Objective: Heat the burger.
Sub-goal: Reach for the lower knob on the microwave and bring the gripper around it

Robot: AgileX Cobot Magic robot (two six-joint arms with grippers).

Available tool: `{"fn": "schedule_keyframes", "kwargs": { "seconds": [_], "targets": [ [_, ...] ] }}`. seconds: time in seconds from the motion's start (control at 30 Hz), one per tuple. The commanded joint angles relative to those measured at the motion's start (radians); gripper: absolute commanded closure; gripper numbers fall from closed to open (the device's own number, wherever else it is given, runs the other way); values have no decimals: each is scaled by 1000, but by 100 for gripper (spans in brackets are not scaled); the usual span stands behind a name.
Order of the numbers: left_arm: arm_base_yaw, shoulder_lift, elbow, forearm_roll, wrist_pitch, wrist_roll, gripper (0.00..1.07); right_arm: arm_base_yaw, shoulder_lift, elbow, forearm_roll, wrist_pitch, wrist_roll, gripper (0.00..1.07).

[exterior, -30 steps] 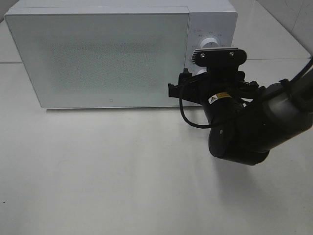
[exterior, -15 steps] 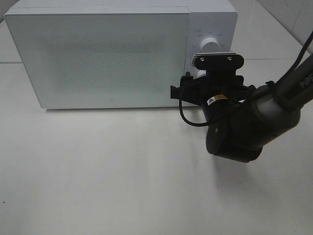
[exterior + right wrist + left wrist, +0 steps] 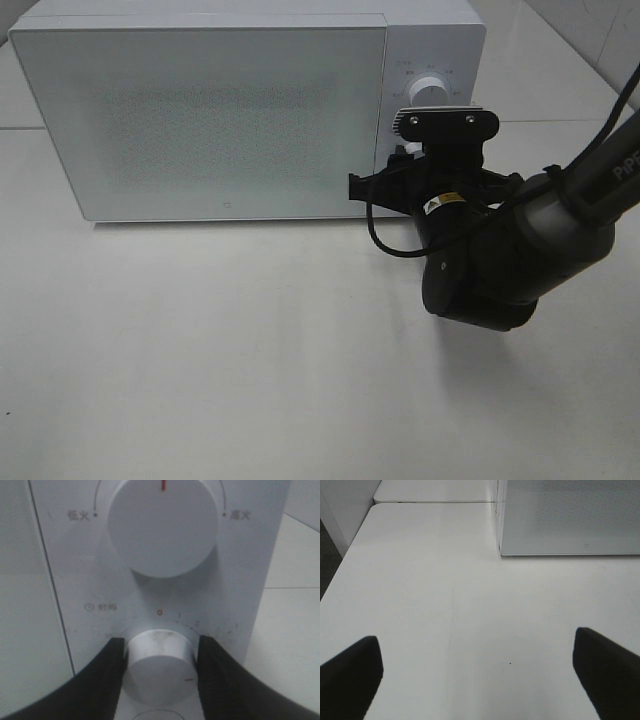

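The burger is out of view. The white microwave point(image 3: 200, 110) stands at the back of the table with its door closed. My right gripper point(image 3: 159, 666) is at the control panel, its black fingers point(image 3: 107, 680) pressed on both sides of the lower timer knob point(image 3: 160, 652). That knob's red mark points down to the right. Above it is the larger power knob point(image 3: 162, 527), also visible as the power knob point(image 3: 430, 88) in the high view. There the right arm point(image 3: 490, 260) and its camera mount cover the lower knob. My left gripper point(image 3: 479, 680) hangs open over bare table.
The white table point(image 3: 250, 350) spreads in front of the microwave. In the left wrist view the microwave's corner point(image 3: 570, 520) is ahead and the table's edge point(image 3: 345, 565) drops off to one side. A black cable point(image 3: 385, 240) loops off the right wrist.
The right arm has moved in a little toward the control panel, and its jaws have closed on the lower knob. The left gripper has not moved.
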Motion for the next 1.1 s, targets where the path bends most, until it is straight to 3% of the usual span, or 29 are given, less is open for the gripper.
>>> {"fn": "schedule_keyframes", "kwargs": {
  "seconds": [0.03, 0.1, 0.17, 0.7, 1.1],
  "targets": [
    [1, -26, 4, 3, -7, -7, 9, -2, 2, -6, -22, -9, 9, 86],
    [1, -26, 4, 3, -7, -7, 9, -2, 2, -6, -22, -8, 9, 95],
    [1, -26, 4, 3, -7, -7, 9, -2, 2, -6, -22, -7, 9, 96],
    [1, -26, 4, 3, -7, -7, 9, -2, 2, -6, -26, 29, 49, 94],
    [1, -26, 4, 3, -7, -7, 9, -2, 2, -6, -27, 18, 399, 95]
  ]
}}
